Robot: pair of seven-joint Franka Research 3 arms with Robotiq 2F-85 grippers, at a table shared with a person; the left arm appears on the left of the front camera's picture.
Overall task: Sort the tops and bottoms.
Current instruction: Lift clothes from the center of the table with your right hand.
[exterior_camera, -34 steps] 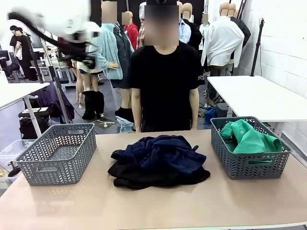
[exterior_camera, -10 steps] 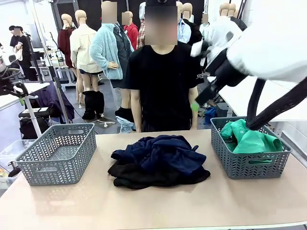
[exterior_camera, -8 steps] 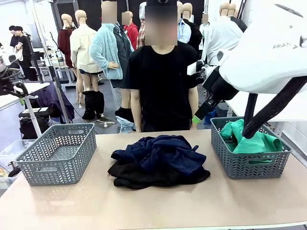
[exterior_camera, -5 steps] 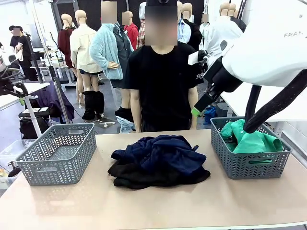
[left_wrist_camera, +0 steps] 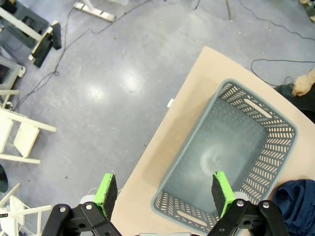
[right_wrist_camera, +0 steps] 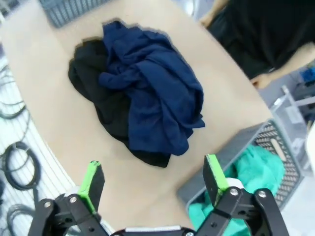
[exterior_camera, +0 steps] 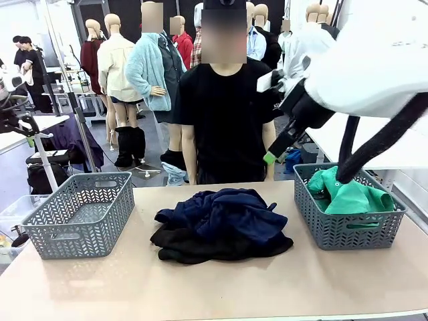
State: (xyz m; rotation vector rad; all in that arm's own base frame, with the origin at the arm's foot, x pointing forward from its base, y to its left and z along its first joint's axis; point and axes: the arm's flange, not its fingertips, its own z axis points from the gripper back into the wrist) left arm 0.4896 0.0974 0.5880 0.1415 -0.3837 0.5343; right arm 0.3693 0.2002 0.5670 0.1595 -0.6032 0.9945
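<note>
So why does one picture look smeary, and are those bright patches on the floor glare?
Right wrist view: the whole frame is soft, probably motion blur, and the navy shirt has smeared edges. Left wrist view: sharp, with pale patches of reflected light on the grey floor and a faint sheen inside the grey basket. Front view: the table is crisp, while the close right arm looks soft-edged.

Front camera sitting at near edge of table (exterior_camera: 221, 287), facing the person (exterior_camera: 231, 114) across. Left wrist camera looking straight down from high, grey basket (left_wrist_camera: 273, 147) at four o'clock. Right wrist camera, blurry, seemingly hovering high too; both catching the navy shirt (right_wrist_camera: 152, 98).
</note>
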